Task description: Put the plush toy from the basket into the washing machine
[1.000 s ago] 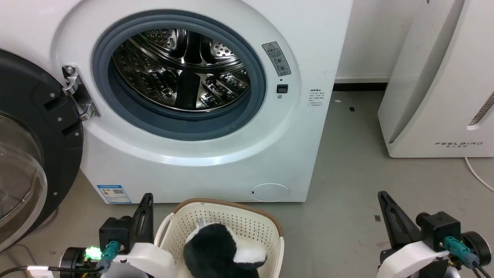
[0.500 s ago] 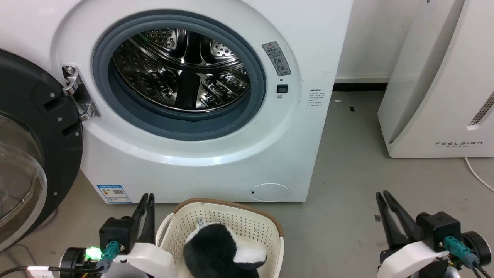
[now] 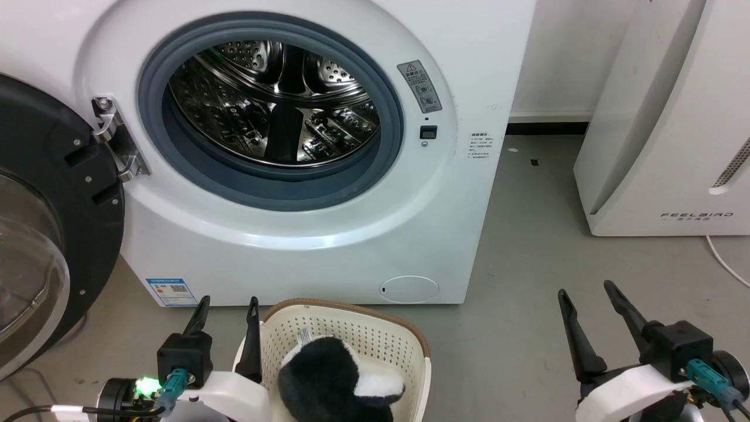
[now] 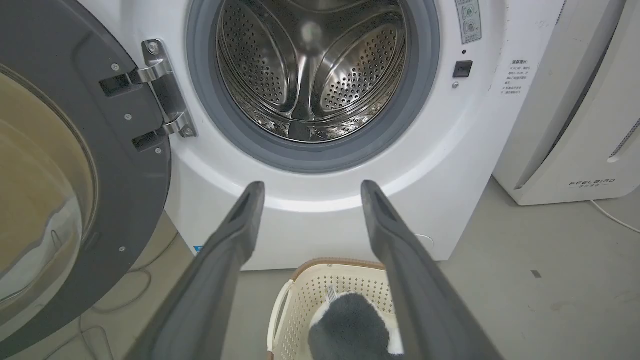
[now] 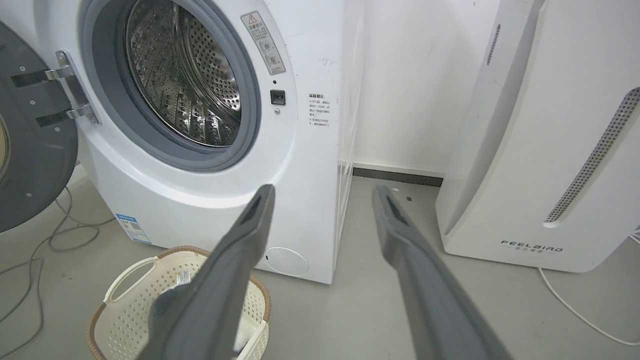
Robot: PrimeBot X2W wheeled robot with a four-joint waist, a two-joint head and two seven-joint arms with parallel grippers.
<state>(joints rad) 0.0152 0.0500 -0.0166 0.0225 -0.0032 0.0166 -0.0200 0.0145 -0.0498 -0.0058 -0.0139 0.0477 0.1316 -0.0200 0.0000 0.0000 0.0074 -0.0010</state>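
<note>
We've got the washing machine (image 3: 304, 246) taking up the upper left of the head view, white front, grey gasket round the porthole, the shiny perforated drum (image 3: 275, 99) open to us. Its black-framed glass door (image 3: 53, 223) hangs swung wide on the left, hinged at the porthole's edge. Over on the right stands the white FEELBIRD appliance (image 3: 662, 129), apart from the washer with grey floor (image 3: 527, 264) between them. Down low, the basket (image 3: 375, 334) sits on that floor just in front of the washer's base, cream and perforated with a brown rim. Inside it lies the plush toy (image 3: 328, 381), black fur with a white patch, a small pale tag at its far end. Our left gripper (image 3: 228, 300) is right at the basket's left side, fingers spread apart and holding nothing. Our right gripper (image 3: 586, 289) is well off to the right over bare floor, fingers likewise parted, nothing between them
</note>
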